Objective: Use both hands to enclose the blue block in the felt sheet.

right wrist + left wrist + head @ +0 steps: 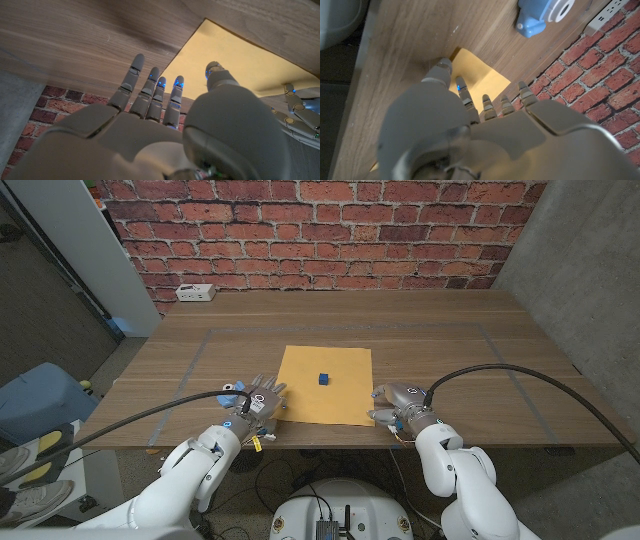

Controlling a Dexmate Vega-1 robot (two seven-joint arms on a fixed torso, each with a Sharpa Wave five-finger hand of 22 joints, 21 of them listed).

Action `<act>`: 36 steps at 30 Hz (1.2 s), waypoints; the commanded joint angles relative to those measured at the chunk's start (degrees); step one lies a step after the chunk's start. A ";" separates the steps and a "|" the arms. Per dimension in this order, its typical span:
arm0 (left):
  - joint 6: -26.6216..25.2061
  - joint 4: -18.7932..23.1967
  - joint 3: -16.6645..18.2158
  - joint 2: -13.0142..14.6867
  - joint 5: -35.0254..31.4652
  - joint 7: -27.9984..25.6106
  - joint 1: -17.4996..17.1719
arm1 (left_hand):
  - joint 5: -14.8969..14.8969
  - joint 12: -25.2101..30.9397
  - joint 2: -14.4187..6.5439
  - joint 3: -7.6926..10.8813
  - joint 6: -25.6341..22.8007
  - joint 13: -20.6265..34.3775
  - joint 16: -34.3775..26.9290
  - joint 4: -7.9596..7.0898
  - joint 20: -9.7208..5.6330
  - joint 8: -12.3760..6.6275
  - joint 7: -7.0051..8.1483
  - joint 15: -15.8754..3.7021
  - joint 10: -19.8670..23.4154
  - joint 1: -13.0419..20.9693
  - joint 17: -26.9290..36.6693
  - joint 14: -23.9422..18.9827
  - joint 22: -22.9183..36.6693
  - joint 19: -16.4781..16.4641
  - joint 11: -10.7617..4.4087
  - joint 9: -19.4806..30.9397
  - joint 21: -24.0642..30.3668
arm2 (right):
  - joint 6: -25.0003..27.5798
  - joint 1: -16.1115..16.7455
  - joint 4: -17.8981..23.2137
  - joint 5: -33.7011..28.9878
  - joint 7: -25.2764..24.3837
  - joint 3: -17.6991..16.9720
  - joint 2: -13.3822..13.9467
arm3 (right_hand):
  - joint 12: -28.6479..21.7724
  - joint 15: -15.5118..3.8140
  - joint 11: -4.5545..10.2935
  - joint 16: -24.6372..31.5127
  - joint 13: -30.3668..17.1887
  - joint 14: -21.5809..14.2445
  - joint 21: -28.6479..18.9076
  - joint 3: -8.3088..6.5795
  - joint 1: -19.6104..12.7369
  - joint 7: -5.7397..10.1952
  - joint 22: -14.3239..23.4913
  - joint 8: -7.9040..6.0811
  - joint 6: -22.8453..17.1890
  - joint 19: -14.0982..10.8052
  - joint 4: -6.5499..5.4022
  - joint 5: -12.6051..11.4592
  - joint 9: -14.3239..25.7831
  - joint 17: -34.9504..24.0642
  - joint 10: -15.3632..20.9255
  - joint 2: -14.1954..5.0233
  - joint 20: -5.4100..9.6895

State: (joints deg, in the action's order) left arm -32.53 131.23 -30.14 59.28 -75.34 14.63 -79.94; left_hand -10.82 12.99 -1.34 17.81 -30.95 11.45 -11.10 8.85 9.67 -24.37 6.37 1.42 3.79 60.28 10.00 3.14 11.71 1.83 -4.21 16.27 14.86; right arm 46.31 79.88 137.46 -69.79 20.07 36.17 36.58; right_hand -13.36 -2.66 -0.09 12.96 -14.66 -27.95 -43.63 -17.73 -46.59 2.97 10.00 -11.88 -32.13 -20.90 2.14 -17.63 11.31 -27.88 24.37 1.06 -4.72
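Note:
A small blue block [323, 378] stands near the middle of an orange-yellow felt sheet [330, 405] that lies flat on the wooden table. My left hand [257, 402] is at the sheet's near left corner with its fingers spread and nothing in them. In the left wrist view that hand [470, 130] reaches toward the felt sheet [482, 80]. My right hand [398, 406] sits at the near right corner, fingers apart and holding nothing. The right wrist view has this hand [165, 125] beside the felt sheet [235, 60], with the left hand [300, 117] across from it.
A white power strip [196, 293] lies at the table's back left by the brick wall. A small blue and white object [540, 15] sits on the table just left of my left hand. Faint tape lines frame the work area.

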 commanded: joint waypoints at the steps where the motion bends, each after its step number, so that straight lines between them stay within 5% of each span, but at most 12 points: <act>1: 2.53 -5.56 -0.46 -3.30 2.80 -3.33 1.42 | 0.45 0.93 -3.59 1.22 -7.58 0.00 -0.06 -0.24 -0.45 -2.52 -1.86 -1.00 2.91 1.30 -0.04 -1.71 0.24 -1.73 0.02 -0.40 0.87 | 1.42 -1.51 -0.01 -0.47 0.55 1.36 0.95 | -0.27 -4.15 -0.04 0.57 0.02 -0.50 0.21 -0.38 0.46 -0.08 0.10 -0.04 -0.76 -0.54 0.08 -0.25 0.17 -0.01 0.52 0.23 0.13; 7: 2.49 -7.78 -0.97 -4.22 4.56 -8.80 1.78 | 0.58 2.33 -7.19 2.22 -20.20 -0.24 -0.25 0.14 -1.44 -6.02 -5.54 -3.10 9.52 3.04 -0.25 -6.04 0.51 -5.19 -0.27 -1.56 2.55 | 1.86 -1.78 -0.20 -0.91 0.39 1.68 0.95 | -0.35 -4.23 -0.46 0.58 0.03 -0.64 0.27 -0.48 0.53 -0.28 0.10 -0.12 -1.08 -0.68 0.16 -0.31 0.16 0.05 0.80 0.23 0.19; 14: 1.24 -9.36 -0.60 -6.14 8.88 -14.46 1.72 | 0.64 2.52 -8.31 2.61 -20.33 -0.23 -0.45 -0.02 -1.85 -6.08 -6.65 -3.41 11.45 3.67 -0.27 -8.39 0.79 -7.74 -0.34 -1.10 3.90 | 1.68 -1.35 0.07 0.82 -1.44 1.15 0.88 | -0.45 -4.31 -0.28 0.56 0.05 -0.76 0.36 -0.67 0.41 -0.19 0.10 -0.31 -1.76 -0.84 0.42 -0.41 0.14 0.17 1.19 0.28 0.29; 19: 1.08 -9.50 0.44 -6.70 12.94 -20.66 0.94 | 0.40 2.40 -9.50 3.39 -17.86 -0.06 -0.48 -0.40 -1.76 -5.98 -7.72 -3.12 12.22 4.30 -0.17 -9.56 1.19 -8.88 -0.17 0.33 4.83 | 0.25 -0.85 1.81 8.31 -2.28 -1.43 1.96 | 0.11 -3.67 -0.28 -0.01 0.07 0.38 0.93 -0.92 0.07 -0.15 0.08 -0.02 -1.37 -0.05 1.11 -0.45 0.11 0.39 -0.05 0.84 0.09; 24: 3.96 -10.74 1.84 -6.80 17.95 -30.97 -0.34 | 0.45 3.44 -9.35 4.82 -16.90 0.32 -2.35 -1.43 -2.46 -7.31 -7.14 -5.76 16.50 4.05 0.40 -16.92 2.17 -12.54 -0.29 2.75 7.61 | 2.46 -4.78 1.42 4.03 3.68 2.33 3.52 | 1.65 -2.39 0.92 -1.23 -0.07 4.62 3.28 -5.01 -5.12 2.22 0.04 1.33 3.35 2.84 5.94 1.32 0.09 0.90 -4.64 0.82 -0.71; 30: 8.58 -11.98 2.27 -5.16 21.90 -38.14 -0.47 | 0.58 4.33 -9.39 5.78 -17.41 0.79 -2.97 -2.17 -2.67 -8.03 -4.40 -7.49 19.34 3.39 0.80 -20.11 2.82 -13.60 -0.78 3.32 9.00 | 2.14 -6.65 -0.39 0.54 4.29 4.68 3.15 | 2.24 -2.35 2.51 -1.14 -0.11 6.24 4.13 -4.70 -3.46 4.01 0.12 2.13 9.02 2.95 6.09 1.80 0.10 0.93 -7.82 2.98 -0.77; 36: 10.55 -10.33 2.50 -2.76 24.42 -37.49 -0.42 | 0.35 4.59 -8.98 6.14 -18.55 1.37 -2.47 -2.37 -3.12 -8.36 -2.92 -7.72 19.88 2.94 1.01 -19.84 3.16 -12.75 -0.79 2.82 9.30 | -0.58 -6.14 -3.39 -0.86 -3.41 5.62 2.19 | 2.42 -2.98 4.93 -0.92 -0.16 7.32 4.79 -5.42 -4.57 7.25 0.21 2.36 16.98 2.54 6.76 -0.06 0.09 0.98 -11.86 3.80 -0.29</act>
State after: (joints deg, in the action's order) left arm -26.17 120.32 -28.75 53.67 -56.54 -16.64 -80.06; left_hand -9.99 17.20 -10.61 23.46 -46.82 12.41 -13.59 6.48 6.82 -32.28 0.59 -2.15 23.20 63.80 10.82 -16.61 14.53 -11.45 -5.01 19.15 23.75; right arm 48.19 74.91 137.48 -67.59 22.46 39.43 39.35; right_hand -11.00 -2.46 4.33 11.80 -14.66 -20.95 -38.97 -22.86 -50.46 9.09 10.02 -9.93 -17.58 -18.31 8.39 -16.87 11.31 -26.82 13.76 4.29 -5.43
